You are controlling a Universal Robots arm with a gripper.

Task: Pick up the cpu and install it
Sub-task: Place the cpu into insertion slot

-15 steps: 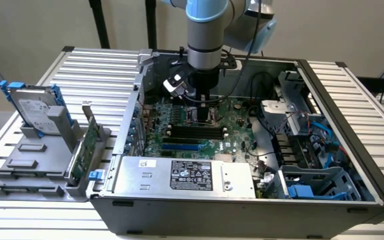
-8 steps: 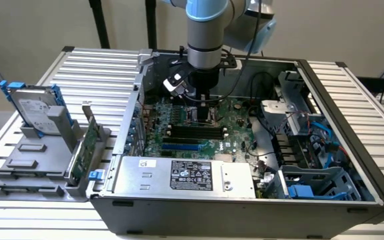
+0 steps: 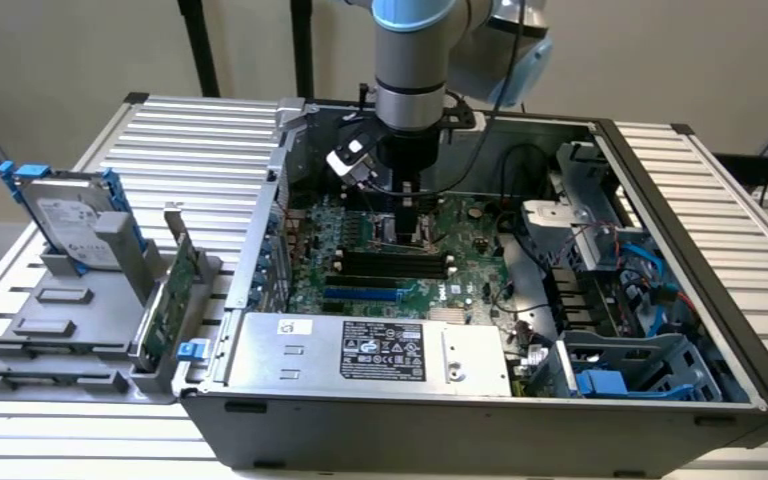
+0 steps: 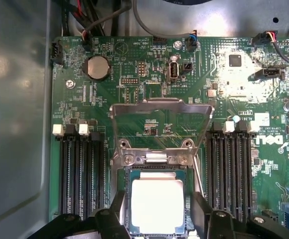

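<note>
One step is in hand, by my read: seating. The cpu lies in the open socket directly under the hand, silver top up and framed by the socket's edge on all the sides I can see.

Hand state: spread wide, one finger on each side of the chip, just beside its edges. I can't tell if the pads touch those edges. Nothing looks lifted, so I judge the chip is resting in the socket, not carried.

The load plate stands flipped up just beyond the hand, its hinge screws between the plate and the chip. Memory slots run along both flanks of the hand. The coin cell sits farther out past the plate.

Pose: the arm comes straight down into the open case, wrist vertical, hand low over the motherboard, close to contact height. The case rests on the slatted table.

What the install calls for from here, as I judge it:
- chip flat and square in the socket, no corner riding up
- any hand motion purely vertical, since the fingers sit tight to the chip and a sideways nudge would skew it
- clearance from the raised plate and the nearby slot latches
</note>
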